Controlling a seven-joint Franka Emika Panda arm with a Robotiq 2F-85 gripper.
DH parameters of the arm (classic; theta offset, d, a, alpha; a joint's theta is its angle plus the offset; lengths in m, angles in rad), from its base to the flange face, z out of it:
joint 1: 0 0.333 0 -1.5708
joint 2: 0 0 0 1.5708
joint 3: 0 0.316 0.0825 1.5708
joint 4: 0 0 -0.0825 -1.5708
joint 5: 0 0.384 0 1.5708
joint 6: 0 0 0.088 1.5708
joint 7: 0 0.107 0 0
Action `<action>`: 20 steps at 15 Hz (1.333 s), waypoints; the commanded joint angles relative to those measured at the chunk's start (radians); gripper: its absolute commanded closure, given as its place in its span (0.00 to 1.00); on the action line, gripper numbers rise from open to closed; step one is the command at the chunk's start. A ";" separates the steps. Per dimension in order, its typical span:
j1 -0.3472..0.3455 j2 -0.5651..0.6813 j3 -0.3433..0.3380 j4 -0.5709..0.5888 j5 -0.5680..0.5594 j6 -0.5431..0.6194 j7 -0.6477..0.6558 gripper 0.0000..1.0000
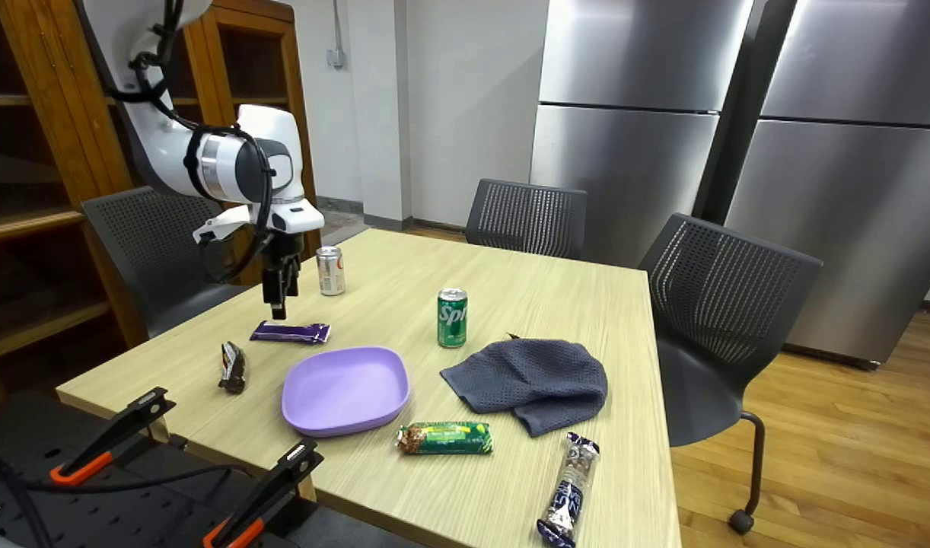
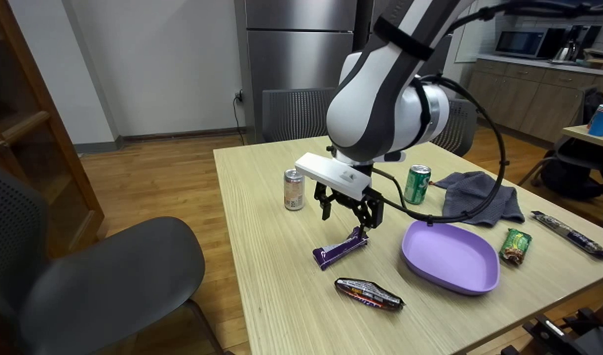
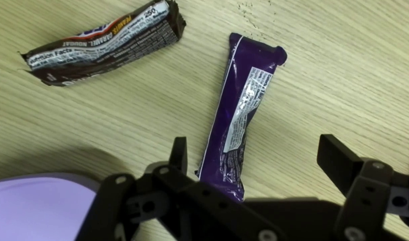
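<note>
The hand (image 3: 258,157) is pointing down, jaws standing wide and gripping nothing, right above the purple bar (image 3: 239,107), which is lying toward the edge of the worktop (image 1: 389,289) facing the wooden cabinet (image 1: 77,114). It's showing "Calories 180"; the dark bar (image 3: 104,47) nearby is flaunting "PEANUTS, CARAMEL, NOUGAT" (and a hefty "250"!). The green can (image 1: 452,327) is flashing "Sp". In the wrist view, the lilac plate (image 3: 33,211) is sitting cut off, and the hand is covering one corner of the purple bar.
</note>
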 commanded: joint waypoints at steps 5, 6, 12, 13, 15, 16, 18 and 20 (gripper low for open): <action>0.004 0.080 -0.002 0.087 0.035 -0.055 -0.011 0.00; 0.003 0.085 -0.002 0.092 0.036 -0.061 -0.012 0.00; 0.003 0.125 -0.004 0.128 0.031 -0.085 -0.016 0.00; 0.004 0.131 -0.005 0.132 0.031 -0.079 -0.016 0.00; 0.008 0.141 -0.007 0.139 0.030 -0.075 -0.014 0.00; 0.005 0.146 -0.004 0.142 0.032 -0.077 -0.017 0.00; 0.005 0.152 -0.005 0.147 0.032 -0.076 -0.016 0.00; 0.006 0.154 -0.005 0.148 0.033 -0.071 -0.015 0.25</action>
